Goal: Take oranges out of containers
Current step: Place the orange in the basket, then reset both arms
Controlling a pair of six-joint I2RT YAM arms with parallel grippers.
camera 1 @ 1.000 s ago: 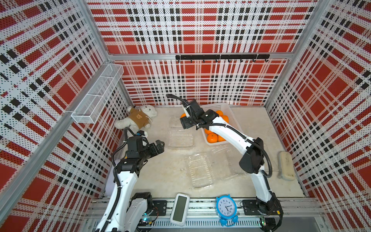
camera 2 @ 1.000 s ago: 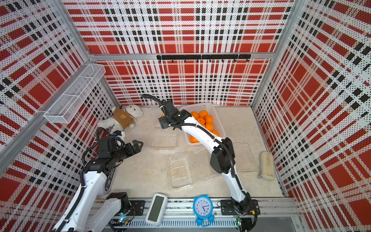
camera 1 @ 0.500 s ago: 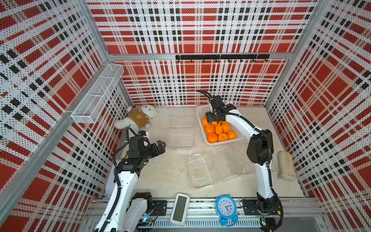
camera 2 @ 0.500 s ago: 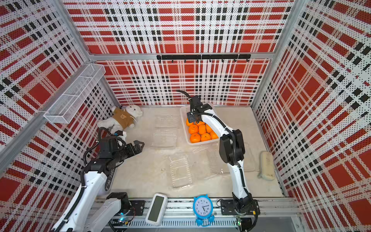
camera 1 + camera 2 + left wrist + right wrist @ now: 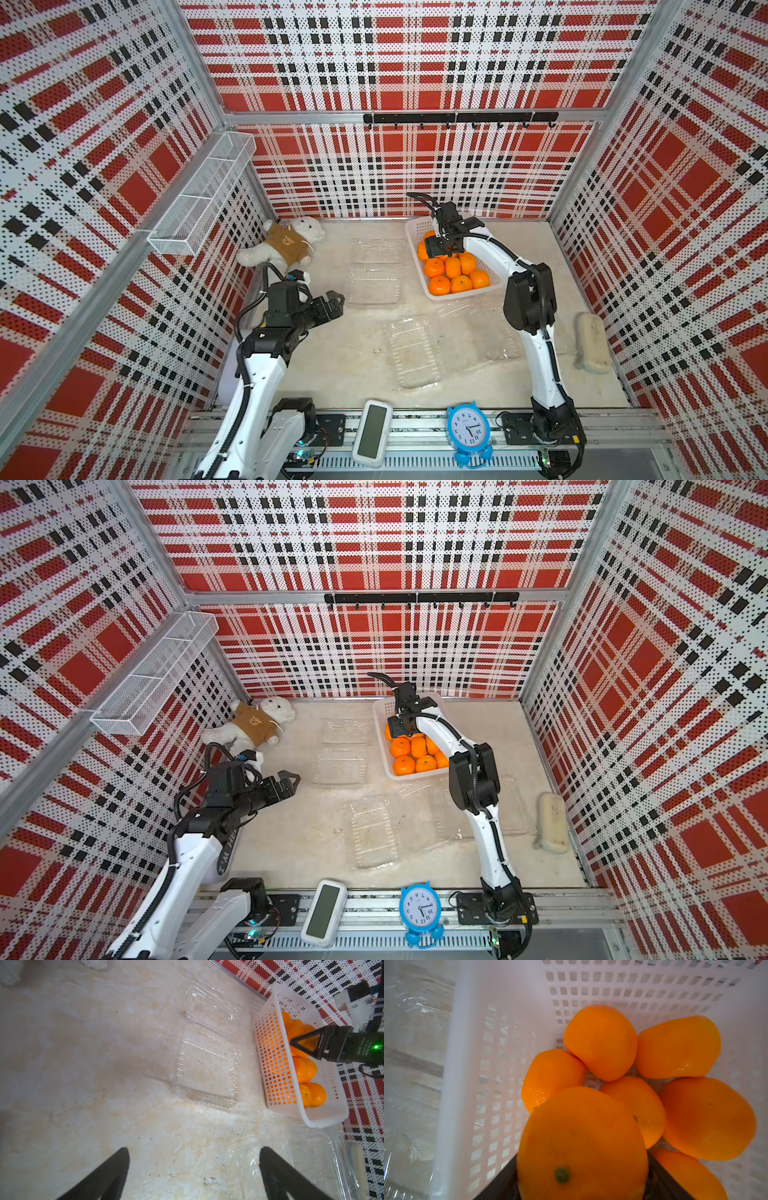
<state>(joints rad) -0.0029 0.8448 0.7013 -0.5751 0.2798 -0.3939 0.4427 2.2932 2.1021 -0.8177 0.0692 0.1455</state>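
At upper centre in both top views, the right gripper [image 5: 441, 248] hangs over the white basket [image 5: 415, 227] of oranges [image 5: 453, 270]; the left gripper [image 5: 332, 302], centre left, stands wide open, holding nothing; the containers [image 5: 373, 286] lie mid-frame. Left wrist: its fingers [image 5: 112, 1172] spread apart. Right wrist, lower centre: fingers [image 5: 502, 1186] clasp one orange [image 5: 581, 1142]

piled oranges [image 5: 453, 268] crowd the white basket [image 5: 417, 227] interior.

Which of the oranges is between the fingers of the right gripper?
The orange with its green stem dot in full view, held by the right gripper; the other oranges lie loose in the white basket.
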